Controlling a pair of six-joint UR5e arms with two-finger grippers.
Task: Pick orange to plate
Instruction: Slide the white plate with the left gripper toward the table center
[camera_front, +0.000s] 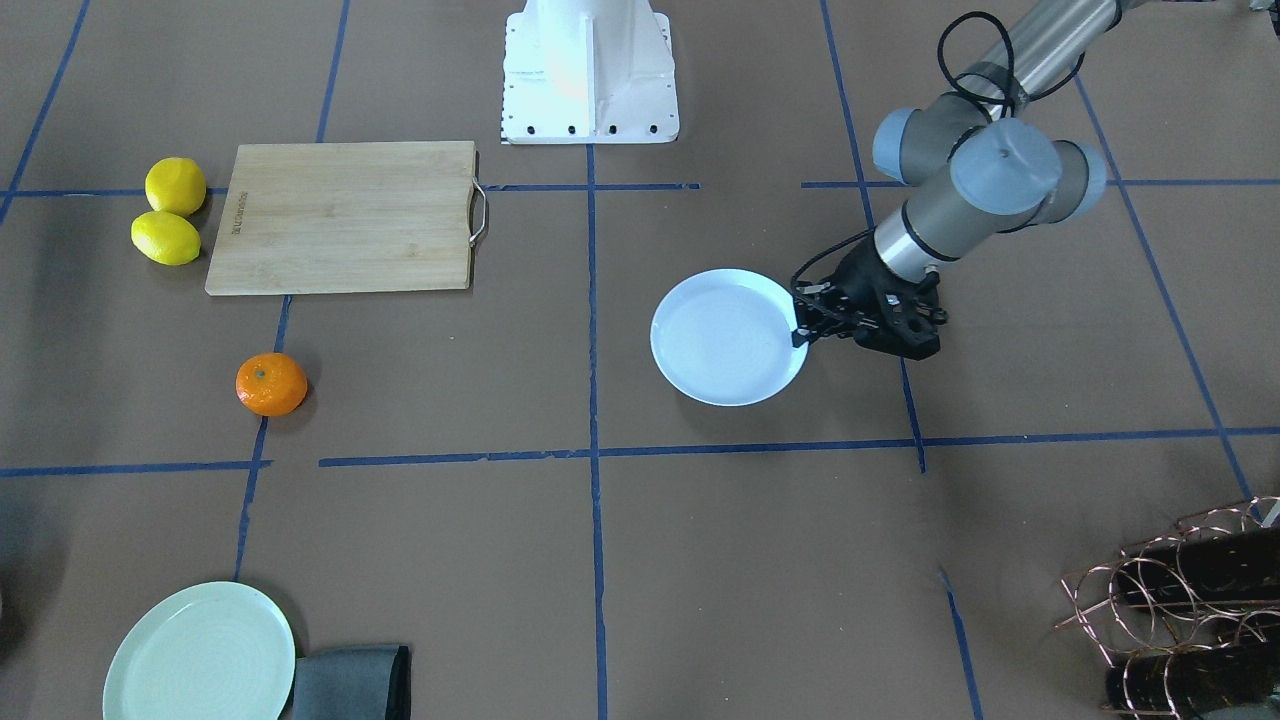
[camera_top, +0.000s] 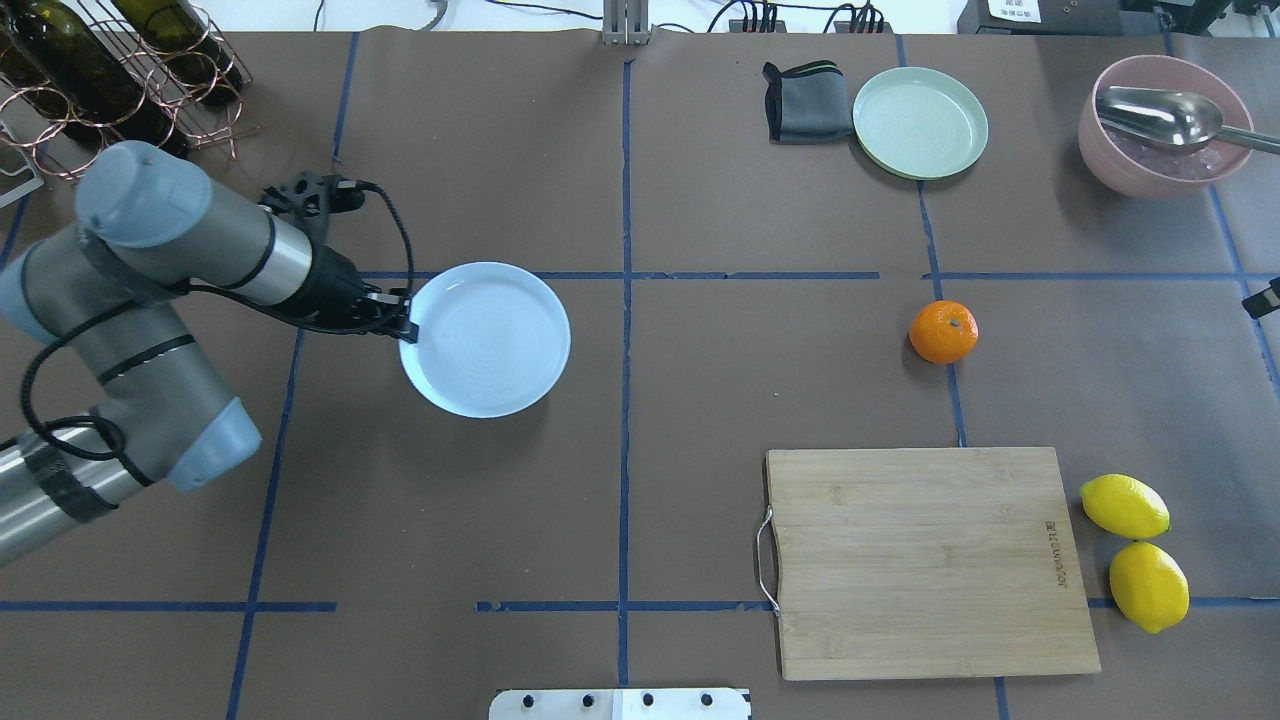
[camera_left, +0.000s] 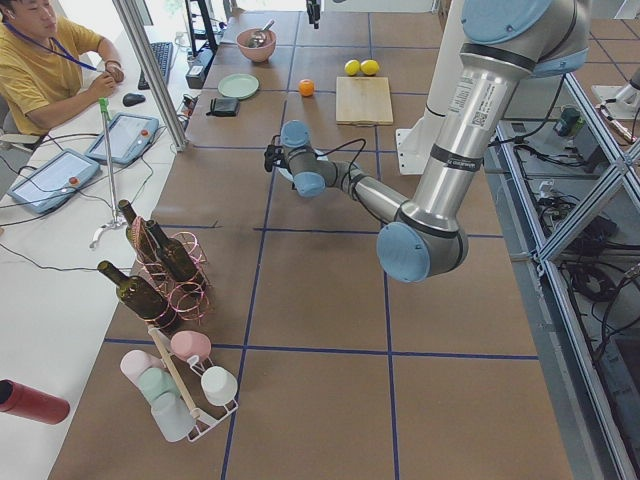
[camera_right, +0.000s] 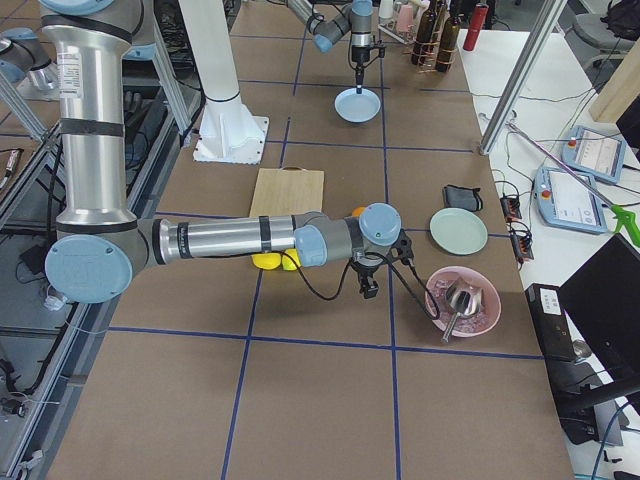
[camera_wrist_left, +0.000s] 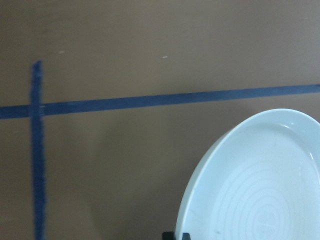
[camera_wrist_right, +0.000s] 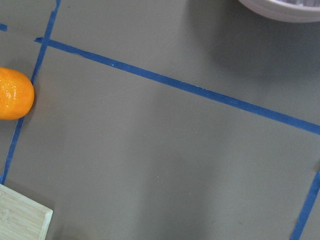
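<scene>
Your left end effector clamps the plate by its rim at centre left; the orange lies well apart, centre right. The right end effector is open.

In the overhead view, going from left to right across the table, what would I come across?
Wire bottle rack → left end effector → bluish-white plate → grey cloth → orange → pink bowl
</scene>
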